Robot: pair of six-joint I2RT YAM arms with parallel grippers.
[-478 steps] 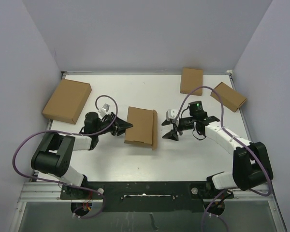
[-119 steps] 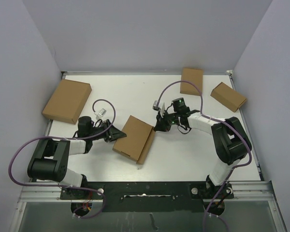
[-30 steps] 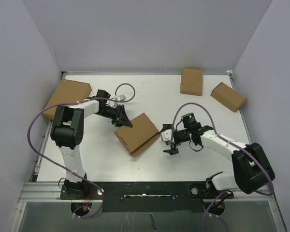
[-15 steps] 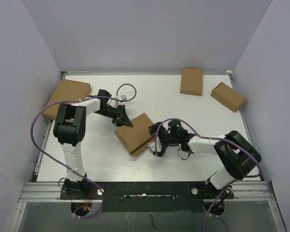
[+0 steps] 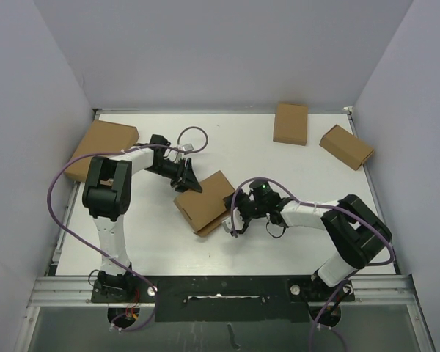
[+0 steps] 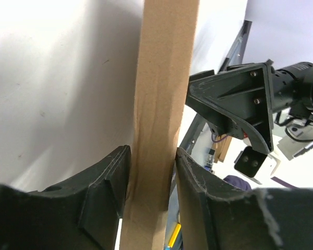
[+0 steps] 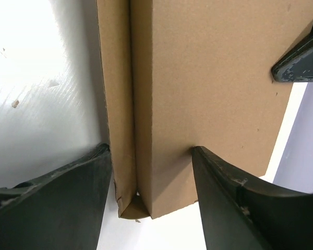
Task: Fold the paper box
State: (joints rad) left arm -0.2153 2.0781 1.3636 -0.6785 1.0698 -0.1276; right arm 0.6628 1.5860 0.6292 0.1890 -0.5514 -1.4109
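Note:
The paper box lies not fully closed in the middle of the white table, turned at an angle. My left gripper meets its far-left edge; in the left wrist view the cardboard edge stands between the two black fingers of my left gripper, which press on it. My right gripper is at the box's near-right corner. In the right wrist view that corner, with a folded flap at its side, sits between the fingers of my right gripper, both touching cardboard.
A larger brown box lies at the far left of the table. Two smaller brown boxes lie at the far right. Grey walls close the table on three sides. Purple cables loop over both arms.
My right gripper has moved left onto the box's near-right corner, and its jaws have narrowed around it. The left gripper has stayed on the far edge, loosening slightly.

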